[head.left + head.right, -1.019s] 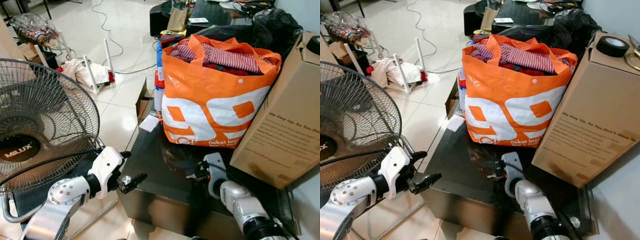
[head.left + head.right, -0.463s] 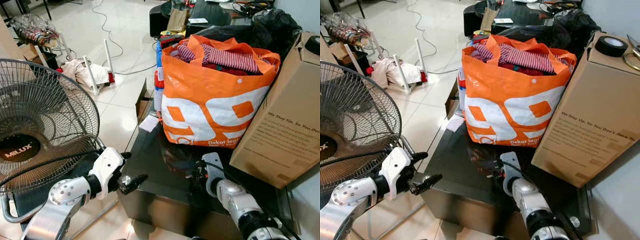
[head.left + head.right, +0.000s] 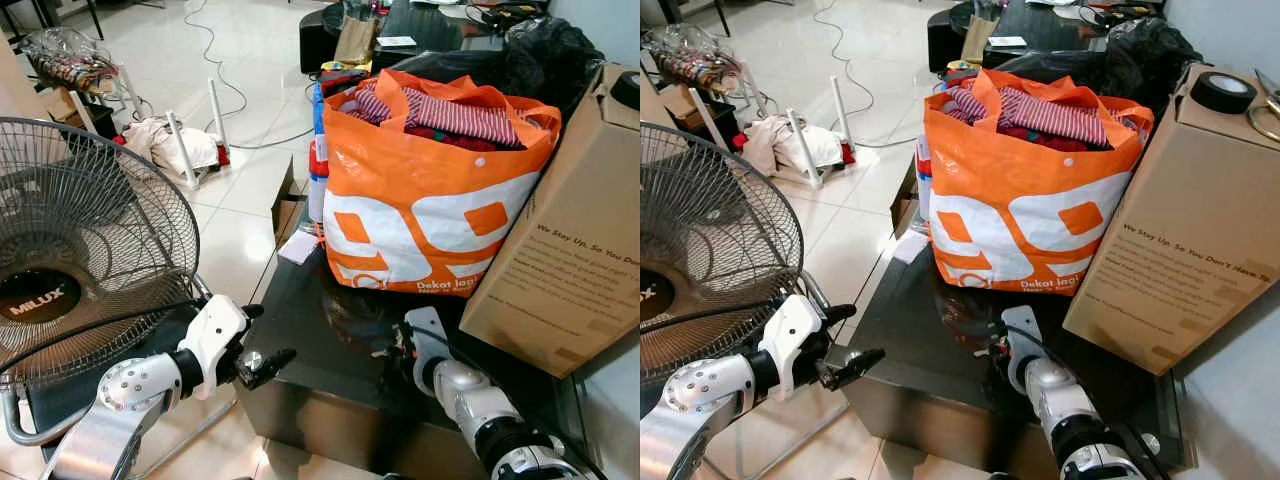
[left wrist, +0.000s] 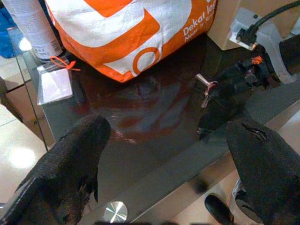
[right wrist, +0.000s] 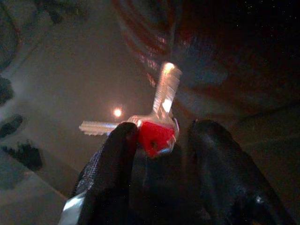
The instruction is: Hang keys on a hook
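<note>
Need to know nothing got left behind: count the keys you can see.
2 keys, both between the right gripper's open fingers over the dark glass table: one pointing up, one sideways, joined at a red tag. More may hide behind the fingers.

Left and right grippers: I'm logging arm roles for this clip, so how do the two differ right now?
The right gripper is open around the keys low over the dark glass table; the left gripper is open and holds nothing. The right sits over the tabletop before the orange bag; the left hangs off the table's front edge, beside the fan. Both have black fingers.
</note>
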Tool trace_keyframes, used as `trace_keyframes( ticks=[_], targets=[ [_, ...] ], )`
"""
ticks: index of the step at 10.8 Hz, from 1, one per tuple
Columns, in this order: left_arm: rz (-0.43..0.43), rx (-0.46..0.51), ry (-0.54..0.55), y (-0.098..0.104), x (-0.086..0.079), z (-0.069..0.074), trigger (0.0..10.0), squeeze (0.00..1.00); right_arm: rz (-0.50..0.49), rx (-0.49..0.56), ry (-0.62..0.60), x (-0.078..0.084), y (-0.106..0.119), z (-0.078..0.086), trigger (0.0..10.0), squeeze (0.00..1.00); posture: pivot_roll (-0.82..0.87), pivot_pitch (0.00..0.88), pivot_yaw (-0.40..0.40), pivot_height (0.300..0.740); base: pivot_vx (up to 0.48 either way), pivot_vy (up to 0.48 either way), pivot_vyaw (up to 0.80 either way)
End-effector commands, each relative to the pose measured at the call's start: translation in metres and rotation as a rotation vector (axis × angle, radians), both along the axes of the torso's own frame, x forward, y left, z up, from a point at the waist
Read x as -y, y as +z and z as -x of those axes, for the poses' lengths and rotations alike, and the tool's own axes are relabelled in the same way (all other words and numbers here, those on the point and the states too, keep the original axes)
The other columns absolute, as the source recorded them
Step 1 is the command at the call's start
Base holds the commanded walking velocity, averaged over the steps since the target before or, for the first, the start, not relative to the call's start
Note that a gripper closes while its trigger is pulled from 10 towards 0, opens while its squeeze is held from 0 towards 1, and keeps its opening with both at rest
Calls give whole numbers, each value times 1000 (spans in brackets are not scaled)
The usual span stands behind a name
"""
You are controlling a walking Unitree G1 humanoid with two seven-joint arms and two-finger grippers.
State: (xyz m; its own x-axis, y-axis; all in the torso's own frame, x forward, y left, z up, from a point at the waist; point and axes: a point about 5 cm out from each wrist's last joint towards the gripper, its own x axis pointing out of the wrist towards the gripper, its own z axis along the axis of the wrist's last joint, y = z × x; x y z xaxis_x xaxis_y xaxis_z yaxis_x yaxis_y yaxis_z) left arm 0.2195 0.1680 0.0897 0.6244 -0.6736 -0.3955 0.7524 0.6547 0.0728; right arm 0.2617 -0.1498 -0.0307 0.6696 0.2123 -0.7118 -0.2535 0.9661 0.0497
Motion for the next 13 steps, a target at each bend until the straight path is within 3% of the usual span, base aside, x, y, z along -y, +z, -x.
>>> trace_keyframes(
  ticks=[1, 2, 13],
  targets=[
    [-9, -11, -11, -2, 0, 1, 10000, 173, 2, 7, -8, 3, 1, -2, 9804, 0, -30, 15, 8, 740, 0, 0, 0],
    [-7, -12, -11, -2, 1, 0, 10000, 173, -4, -2, -6, 3, -1, 0, 0, 0, -30, 16, 6, 740, 0, 0, 0],
    [-7, -1, -11, 0, 2, -2, 10000, 173, -5, 17, 14, 7, -1, 0, 0, 0, -33, 11, 8, 740, 0, 0, 0]
  ],
)
